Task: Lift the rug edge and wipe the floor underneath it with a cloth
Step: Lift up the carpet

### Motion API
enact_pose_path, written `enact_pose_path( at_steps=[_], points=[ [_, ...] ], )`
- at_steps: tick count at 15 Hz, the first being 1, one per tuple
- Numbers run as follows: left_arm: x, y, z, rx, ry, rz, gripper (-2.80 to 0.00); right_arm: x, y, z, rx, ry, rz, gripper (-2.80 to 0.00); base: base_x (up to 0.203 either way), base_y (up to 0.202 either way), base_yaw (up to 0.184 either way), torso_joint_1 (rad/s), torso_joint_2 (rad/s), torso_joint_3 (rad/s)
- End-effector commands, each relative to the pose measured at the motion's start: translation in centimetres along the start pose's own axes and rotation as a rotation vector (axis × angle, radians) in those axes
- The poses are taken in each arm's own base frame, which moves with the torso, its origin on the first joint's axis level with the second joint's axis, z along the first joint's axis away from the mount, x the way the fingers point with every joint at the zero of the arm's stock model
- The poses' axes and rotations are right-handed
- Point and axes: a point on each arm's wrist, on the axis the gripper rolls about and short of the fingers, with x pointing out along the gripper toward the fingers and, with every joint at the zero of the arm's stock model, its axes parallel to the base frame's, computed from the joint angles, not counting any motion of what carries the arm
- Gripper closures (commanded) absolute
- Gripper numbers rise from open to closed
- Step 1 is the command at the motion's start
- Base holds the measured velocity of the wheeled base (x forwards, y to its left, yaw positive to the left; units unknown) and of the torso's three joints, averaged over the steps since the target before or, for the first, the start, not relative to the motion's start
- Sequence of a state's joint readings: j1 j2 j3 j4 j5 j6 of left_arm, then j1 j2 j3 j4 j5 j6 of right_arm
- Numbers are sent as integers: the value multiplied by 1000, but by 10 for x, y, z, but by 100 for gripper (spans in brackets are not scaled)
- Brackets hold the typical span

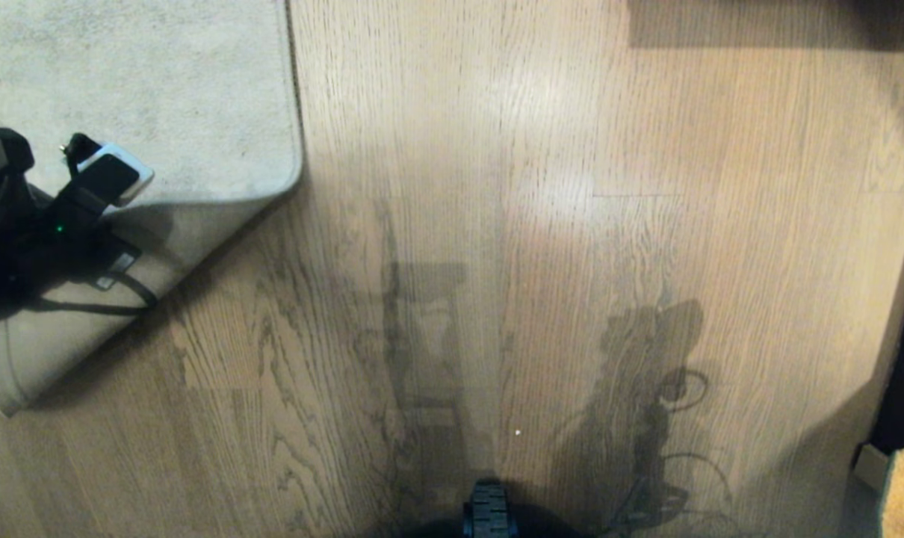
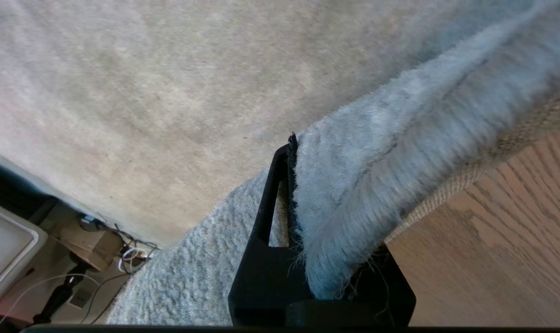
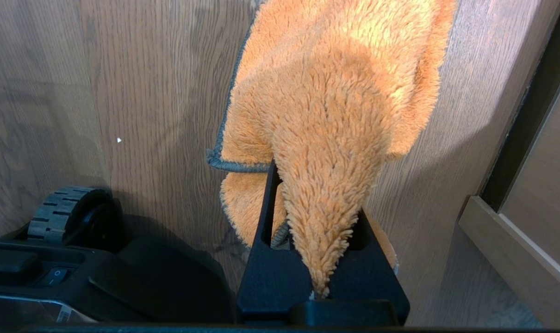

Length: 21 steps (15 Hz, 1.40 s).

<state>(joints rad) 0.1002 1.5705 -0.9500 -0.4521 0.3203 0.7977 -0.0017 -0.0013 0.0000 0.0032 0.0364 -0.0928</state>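
Head view shows the left gripper (image 1: 86, 161) clamped on the rug edge (image 1: 123, 261), folded back off the floor (image 1: 497, 224). Right gripper (image 3: 324, 259), fingers pinching the cloth (image 3: 335, 106), should sweep the bared planks while the fold is held high.

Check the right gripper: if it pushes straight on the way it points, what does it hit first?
Probably nothing close by. The right gripper, shut on the cloth, points nearly level over bare planks. Depth is unclear.
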Motion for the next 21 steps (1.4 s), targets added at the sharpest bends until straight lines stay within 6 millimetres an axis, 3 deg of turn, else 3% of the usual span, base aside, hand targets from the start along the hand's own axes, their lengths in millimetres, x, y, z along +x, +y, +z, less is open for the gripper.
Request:
enact_pose_path(
  at_steps=[1, 5, 11, 21],
  points=[
    [-7, 11, 0, -10, -7, 37, 0, 0, 0, 0, -1, 1, 1, 0, 0, 0, 0, 0, 0, 0],
    [-14, 25, -10, -24, 19, 81, 0, 0, 0, 0, -1, 1, 1, 0, 0, 0, 0, 0, 0, 0],
    [-24, 23, -16, -24, 28, 78, 0, 0, 0, 0, -1, 2, 1, 0, 0, 0, 0, 0, 0, 0],
    [-23, 21, -19, -19, 39, 69, 0, 0, 0, 0, -1, 1, 1, 0, 0, 0, 0, 0, 0, 0]
  ],
)
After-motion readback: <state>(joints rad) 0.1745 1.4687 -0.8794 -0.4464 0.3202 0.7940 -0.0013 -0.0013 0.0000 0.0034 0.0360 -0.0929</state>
